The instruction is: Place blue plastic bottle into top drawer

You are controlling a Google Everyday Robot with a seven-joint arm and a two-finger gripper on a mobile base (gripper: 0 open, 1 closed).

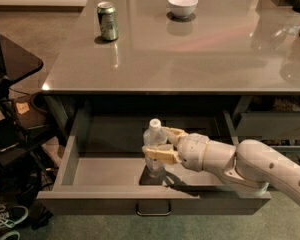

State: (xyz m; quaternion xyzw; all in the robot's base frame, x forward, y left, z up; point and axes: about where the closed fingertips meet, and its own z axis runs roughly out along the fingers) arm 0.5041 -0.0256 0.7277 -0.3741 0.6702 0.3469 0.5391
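The blue plastic bottle [154, 149], clear with a white cap, stands upright inside the open top drawer [90, 171], its base on or just above the drawer floor. My gripper [162, 143] reaches in from the right on a white arm and is opening around the bottle, one finger behind it and one in front. The drawer is pulled far out from under the grey table, and its curved metal handle [153, 210] shows at the front.
A green soda can [107, 21] and a white bowl [182, 5] stand on the tabletop [190, 49] above. A black stand with cables [10, 114] is at the left. Narrower drawers [272, 126] sit at the right under the table.
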